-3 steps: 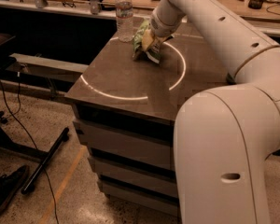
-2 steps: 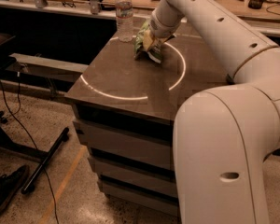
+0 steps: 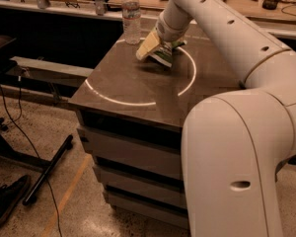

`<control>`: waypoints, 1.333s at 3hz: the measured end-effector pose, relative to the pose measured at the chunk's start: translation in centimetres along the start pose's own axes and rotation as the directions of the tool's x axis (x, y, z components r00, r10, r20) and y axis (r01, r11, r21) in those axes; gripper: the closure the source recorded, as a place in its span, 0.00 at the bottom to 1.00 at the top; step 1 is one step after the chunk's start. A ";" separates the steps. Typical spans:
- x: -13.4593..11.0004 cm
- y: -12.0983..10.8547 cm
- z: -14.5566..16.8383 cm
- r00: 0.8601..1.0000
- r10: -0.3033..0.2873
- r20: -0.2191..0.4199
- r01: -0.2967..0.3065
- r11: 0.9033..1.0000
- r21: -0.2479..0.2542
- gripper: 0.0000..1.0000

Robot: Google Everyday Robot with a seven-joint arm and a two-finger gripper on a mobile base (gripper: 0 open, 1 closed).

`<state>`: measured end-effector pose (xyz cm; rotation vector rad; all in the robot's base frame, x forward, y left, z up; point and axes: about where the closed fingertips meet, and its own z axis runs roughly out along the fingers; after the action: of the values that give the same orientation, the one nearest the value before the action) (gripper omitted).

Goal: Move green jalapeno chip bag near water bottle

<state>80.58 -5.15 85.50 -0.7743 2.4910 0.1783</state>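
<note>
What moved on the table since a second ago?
Hardly anything. The claw has opened and is letting go of the green jalapeno chip bag just right of the water bottle, and has perhaps sunk a touch toward the table. The water bottle and table stayed put.

The two-finger gripper [image 3: 164, 42], wide open and letting go of the crinkly light-green jalapeno chip bag [image 3: 152, 51], hung over the far part of the dark brown square tabletop [image 3: 133, 85]. It was just right of the clear plastic water bottle [image 3: 131, 15] with a white cap, the one upright obstacle near the far left corner. A narrow gap separated bag and bottle. The tabletop's near and left stretches lay open, while the robot's bulky white arm [image 3: 237, 132] walled off the right side.
</note>
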 end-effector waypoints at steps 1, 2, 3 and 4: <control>0.0 -0.5 -0.2 1.000 -0.003 -0.001 0.003 1.000 0.000 0.00; -0.3 -1.7 -1.4 1.000 -0.009 0.004 0.009 1.000 0.011 0.00; 0.1 -3.1 -2.8 1.000 -0.014 0.020 0.014 1.000 -0.010 0.00; 2.3 -7.0 -9.1 0.996 -0.018 0.093 0.024 0.998 -0.059 0.00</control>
<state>78.85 -14.54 92.25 -0.7980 2.3995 0.2764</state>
